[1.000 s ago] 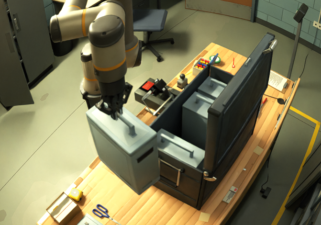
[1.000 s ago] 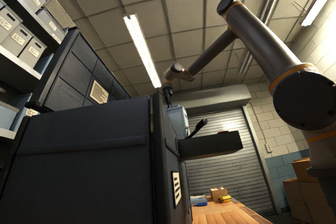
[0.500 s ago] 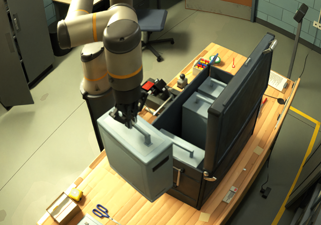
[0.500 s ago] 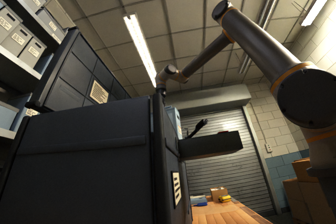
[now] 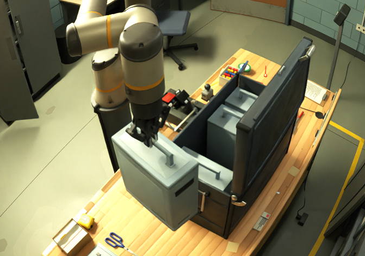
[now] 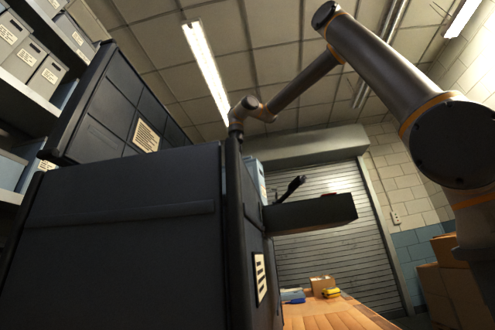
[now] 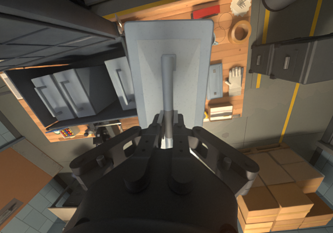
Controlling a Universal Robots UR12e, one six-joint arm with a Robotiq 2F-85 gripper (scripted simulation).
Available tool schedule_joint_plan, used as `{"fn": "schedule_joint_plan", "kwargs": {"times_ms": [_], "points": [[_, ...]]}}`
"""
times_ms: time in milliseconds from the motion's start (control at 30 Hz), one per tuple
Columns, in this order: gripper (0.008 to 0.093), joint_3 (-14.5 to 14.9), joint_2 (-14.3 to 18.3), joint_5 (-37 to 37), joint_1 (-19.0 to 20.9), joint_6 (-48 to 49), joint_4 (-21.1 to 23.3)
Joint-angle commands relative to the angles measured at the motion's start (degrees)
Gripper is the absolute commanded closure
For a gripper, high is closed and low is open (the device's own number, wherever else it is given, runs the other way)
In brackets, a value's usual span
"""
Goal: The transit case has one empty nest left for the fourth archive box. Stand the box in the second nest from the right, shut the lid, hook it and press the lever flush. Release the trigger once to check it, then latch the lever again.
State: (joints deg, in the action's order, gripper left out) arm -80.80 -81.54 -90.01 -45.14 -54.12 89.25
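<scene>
The empty nest in the transit case (image 5: 234,145) is mostly hidden behind the boxes and the case walls; in the wrist camera it shows as a dark slot (image 7: 96,88) between two seated boxes on one side and one on the other. I hold the fourth archive box (image 5: 158,178) by the far end of its top handle (image 5: 163,152) in my closed gripper (image 5: 146,137), and it hangs tilted in the air above the bench, beside the case's near end. The lid (image 5: 271,120) stands open and upright.
A small cardboard carton (image 5: 71,237), a yellow tape measure (image 5: 86,221) and blue scissors (image 5: 116,240) lie on the near end of the wooden bench. A vise with a red part (image 5: 173,101) sits behind the case. A parts tray (image 5: 228,74) stands at the far end.
</scene>
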Motion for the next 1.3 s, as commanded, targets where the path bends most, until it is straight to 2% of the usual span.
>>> {"fn": "schedule_joint_plan", "kwargs": {"times_ms": [0,633,1267], "points": [[0.0934,0.38,-0.23,0.01,0.02,-0.01,0.19],[0.0934,-1.57,-1.93,0.02,1.86,-0.96,0.43],[0.0934,-6.27,-6.26,0.02,7.67,-4.27,0.81]]}}
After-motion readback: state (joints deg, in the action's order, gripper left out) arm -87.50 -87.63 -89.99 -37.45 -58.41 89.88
